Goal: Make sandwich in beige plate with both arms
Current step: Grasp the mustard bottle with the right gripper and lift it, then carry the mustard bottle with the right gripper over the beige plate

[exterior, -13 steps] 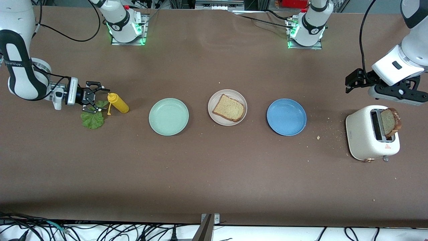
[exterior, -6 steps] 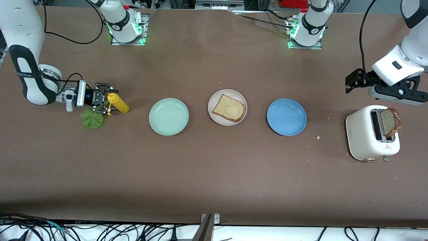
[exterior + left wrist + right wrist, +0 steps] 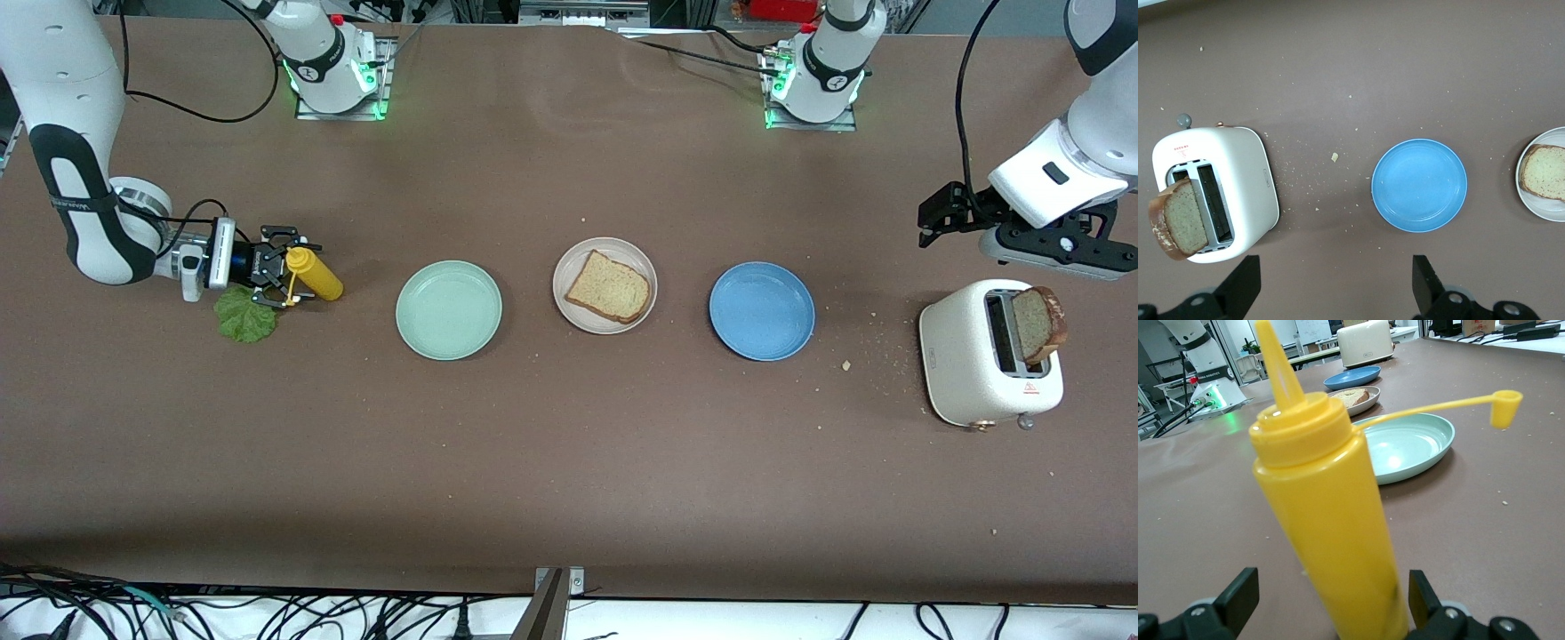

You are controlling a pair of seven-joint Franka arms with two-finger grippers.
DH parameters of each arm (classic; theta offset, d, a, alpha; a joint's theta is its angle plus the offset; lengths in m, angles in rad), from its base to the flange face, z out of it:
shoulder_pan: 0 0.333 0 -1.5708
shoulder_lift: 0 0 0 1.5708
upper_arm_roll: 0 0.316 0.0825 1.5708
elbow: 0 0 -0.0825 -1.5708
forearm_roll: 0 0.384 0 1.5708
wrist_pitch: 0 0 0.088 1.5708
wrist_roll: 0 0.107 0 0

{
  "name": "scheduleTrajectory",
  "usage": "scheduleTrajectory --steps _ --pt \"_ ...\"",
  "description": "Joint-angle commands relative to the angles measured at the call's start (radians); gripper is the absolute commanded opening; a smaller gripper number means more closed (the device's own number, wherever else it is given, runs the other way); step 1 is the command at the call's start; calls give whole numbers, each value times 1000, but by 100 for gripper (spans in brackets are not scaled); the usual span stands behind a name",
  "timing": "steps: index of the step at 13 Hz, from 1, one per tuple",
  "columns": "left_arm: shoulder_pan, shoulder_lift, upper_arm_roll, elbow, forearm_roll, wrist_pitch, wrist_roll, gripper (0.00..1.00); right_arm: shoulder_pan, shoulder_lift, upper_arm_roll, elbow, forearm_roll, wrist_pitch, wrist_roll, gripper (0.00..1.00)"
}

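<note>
Right hand (image 3: 283, 267) has advanced, now straddling one yellow bottle (image 3: 315, 275).

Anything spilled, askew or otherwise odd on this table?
Crumbs lie scattered between the blue plate and the toaster; its bread slice leans tilted out of the slot. The yellow bottle has its cap dangling open.

The light was bright and even, coming from above. On the brown table (image 3: 569, 444) shadows were soft and short; a darker band lay along its edge nearest to the front camera. Green lamps glowed at both arm bases. The mint green plate (image 3: 449, 309) showed a pale reflection. In the right wrist view the yellow bottle (image 3: 1331, 540) was close and a little soft, while the toaster (image 3: 1365, 341) far off stayed quite clear.
</note>
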Motion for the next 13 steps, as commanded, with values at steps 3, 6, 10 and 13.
scheduleTrajectory --steps 3,6,10,13 --pt "-10 -4 10 1 -15 2 -7 100 9 25 -1 28 33 -15 -18 24" --pt "-10 -4 12 1 -15 2 -7 100 25 21 -1 53 33 -13 -16 0" --pt "-10 -4 10 1 -15 2 -5 100 92 -1 -4 132 33 7 102 0" --pt "-10 -4 12 1 -15 2 -7 100 181 -57 -7 183 20 74 272 0"
